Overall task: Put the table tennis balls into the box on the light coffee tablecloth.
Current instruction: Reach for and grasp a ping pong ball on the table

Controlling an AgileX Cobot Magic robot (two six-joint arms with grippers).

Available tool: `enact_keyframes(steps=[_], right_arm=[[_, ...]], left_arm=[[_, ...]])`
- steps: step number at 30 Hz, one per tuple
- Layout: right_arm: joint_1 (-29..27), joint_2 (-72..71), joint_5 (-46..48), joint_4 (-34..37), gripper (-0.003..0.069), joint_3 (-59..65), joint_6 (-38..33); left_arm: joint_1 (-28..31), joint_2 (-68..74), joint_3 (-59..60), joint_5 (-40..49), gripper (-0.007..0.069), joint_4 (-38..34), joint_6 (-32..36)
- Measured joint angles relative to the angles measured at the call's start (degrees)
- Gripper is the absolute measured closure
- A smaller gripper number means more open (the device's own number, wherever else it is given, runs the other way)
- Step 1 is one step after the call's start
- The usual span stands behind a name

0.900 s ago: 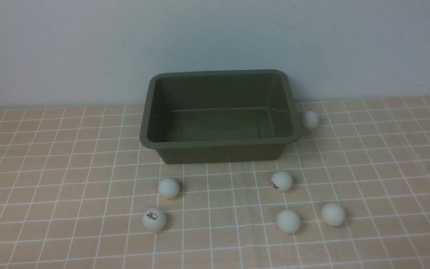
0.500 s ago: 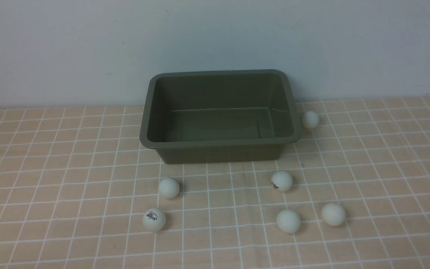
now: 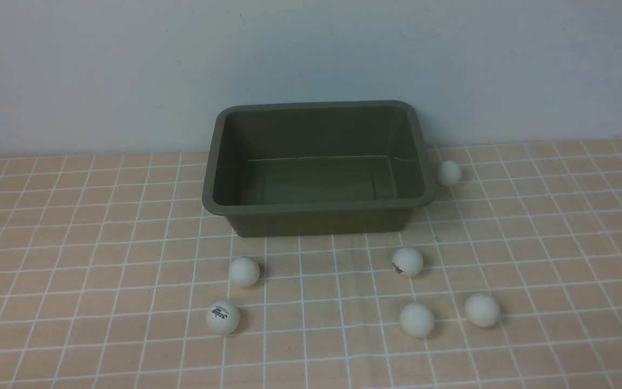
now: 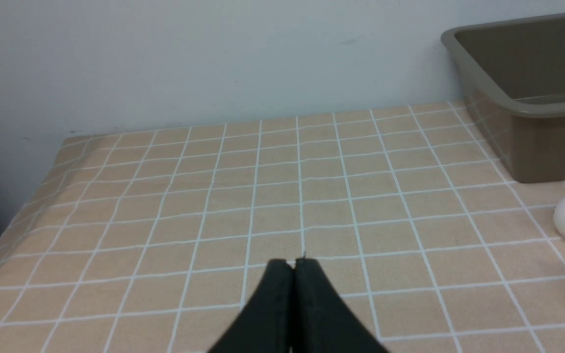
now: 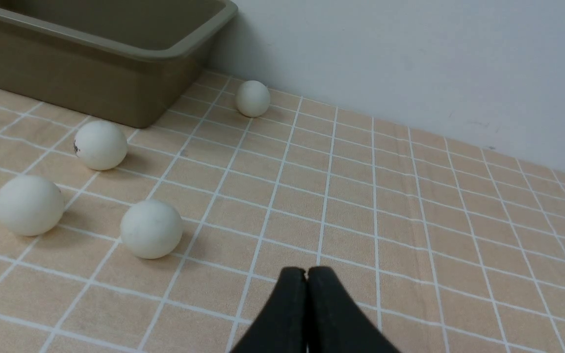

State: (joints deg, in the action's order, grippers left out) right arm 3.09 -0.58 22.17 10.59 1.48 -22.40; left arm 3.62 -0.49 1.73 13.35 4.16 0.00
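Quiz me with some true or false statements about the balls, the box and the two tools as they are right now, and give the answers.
1. The box has nothing in it. True.
2. Four table tennis balls lie on the tablecloth. False: six lie there.
3. The right tool is shut with nothing in it. True.
4. The left tool grips a ball. False: it is shut on nothing, with the cloth bare in front of it.
5. All the balls lie in front of the box. False: five do, and one lies at its right side.
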Motion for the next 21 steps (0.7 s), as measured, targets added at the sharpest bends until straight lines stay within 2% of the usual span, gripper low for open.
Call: enact_keyframes(steps=[17,19,21], right_arm=[[0.0,0.0,0.0,0.1,0.0677,0.0,0.0],[0.0,0.0,-0.1,2.1,0.0677,0.0,0.4],[0.0,0.0,-0.3,7.3,0.0677,0.0,1.6]], left_arm=[[0.0,0.0,0.0,0.0,0.0693,-0.5,-0.7],[0.0,0.0,0.0,0.0,0.0693,-3.1,-2.5],[0.0,0.0,0.0,0.0,0.0693,-7.5,-6.0]])
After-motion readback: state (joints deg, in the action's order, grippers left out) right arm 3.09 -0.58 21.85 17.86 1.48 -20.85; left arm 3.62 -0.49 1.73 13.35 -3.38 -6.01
